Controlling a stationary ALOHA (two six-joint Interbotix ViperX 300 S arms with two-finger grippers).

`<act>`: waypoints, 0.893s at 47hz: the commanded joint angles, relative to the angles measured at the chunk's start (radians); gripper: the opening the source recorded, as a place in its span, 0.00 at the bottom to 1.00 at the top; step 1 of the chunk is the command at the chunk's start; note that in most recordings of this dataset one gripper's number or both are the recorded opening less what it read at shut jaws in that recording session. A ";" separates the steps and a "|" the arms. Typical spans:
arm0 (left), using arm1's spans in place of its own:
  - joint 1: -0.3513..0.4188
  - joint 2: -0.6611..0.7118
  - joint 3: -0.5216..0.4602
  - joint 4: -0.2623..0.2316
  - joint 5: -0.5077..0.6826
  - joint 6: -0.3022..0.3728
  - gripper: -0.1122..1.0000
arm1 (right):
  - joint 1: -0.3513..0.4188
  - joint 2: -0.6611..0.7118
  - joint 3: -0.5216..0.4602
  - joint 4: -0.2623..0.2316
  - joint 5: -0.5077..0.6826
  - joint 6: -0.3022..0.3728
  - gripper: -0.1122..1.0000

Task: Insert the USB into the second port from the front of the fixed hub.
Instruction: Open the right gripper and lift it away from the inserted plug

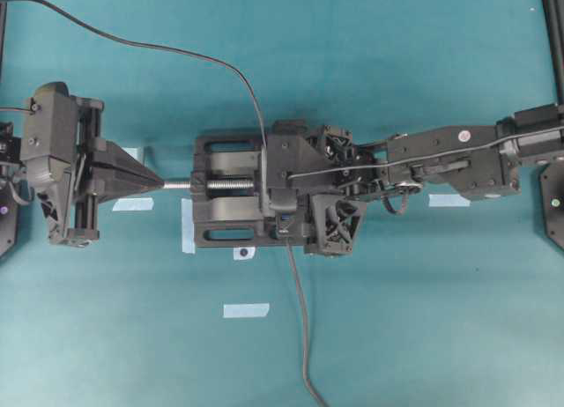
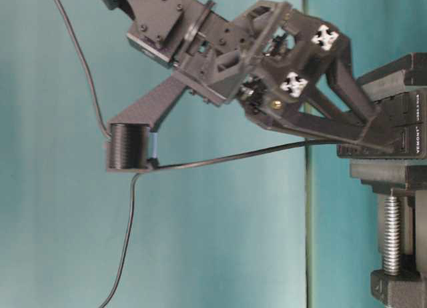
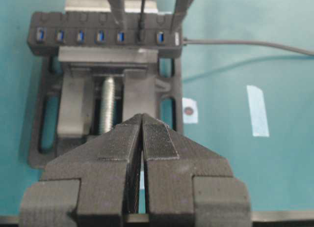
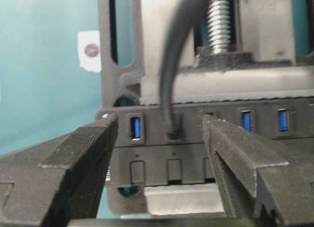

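The fixed hub [image 4: 196, 138] lies clamped across the black vise [image 1: 225, 200], its blue ports in a row [image 3: 100, 36]. The USB [image 4: 172, 131] sits plugged into the second port from the hub's lead end, which it fills. Its thin cable [image 4: 171, 65] rises from it. My right gripper [image 4: 159, 123] is open, one finger on each side of the plug and neither touching it. The end port [image 4: 136, 127] beside the plug shows blue. My left gripper [image 3: 142, 118] is shut on nothing, just short of the vise screw [image 1: 181, 184].
The hub's own lead [image 1: 304, 336] runs toward the near table edge. The USB cable [image 1: 176, 50] trails off to the far left. Tape strips [image 1: 245, 310] and a dot marker [image 1: 243, 252] lie on the teal mat.
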 commanded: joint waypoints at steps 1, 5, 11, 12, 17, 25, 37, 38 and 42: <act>0.000 -0.003 -0.011 0.000 -0.009 0.000 0.10 | -0.006 -0.057 0.000 -0.002 -0.008 0.005 0.79; 0.000 -0.003 -0.011 0.000 -0.009 0.000 0.10 | -0.008 -0.080 0.017 0.000 -0.009 0.005 0.79; 0.000 -0.003 -0.011 0.000 -0.009 0.000 0.10 | -0.009 -0.124 0.049 0.000 -0.015 0.003 0.79; 0.000 -0.003 -0.011 0.000 -0.008 0.000 0.10 | -0.009 -0.132 0.054 -0.002 -0.018 0.003 0.79; 0.000 -0.003 -0.009 0.000 -0.009 0.000 0.10 | -0.009 -0.173 0.083 -0.002 -0.051 0.008 0.79; 0.000 -0.003 -0.011 0.002 -0.009 0.000 0.10 | -0.011 -0.227 0.135 0.000 -0.127 0.011 0.79; 0.000 -0.002 -0.012 0.002 -0.009 -0.002 0.10 | -0.009 -0.272 0.189 0.002 -0.172 0.012 0.79; 0.000 -0.002 -0.012 0.002 -0.009 -0.002 0.10 | -0.009 -0.275 0.192 0.002 -0.172 0.012 0.79; 0.000 -0.003 -0.014 0.000 -0.009 -0.002 0.10 | -0.009 -0.285 0.199 0.002 -0.178 0.011 0.79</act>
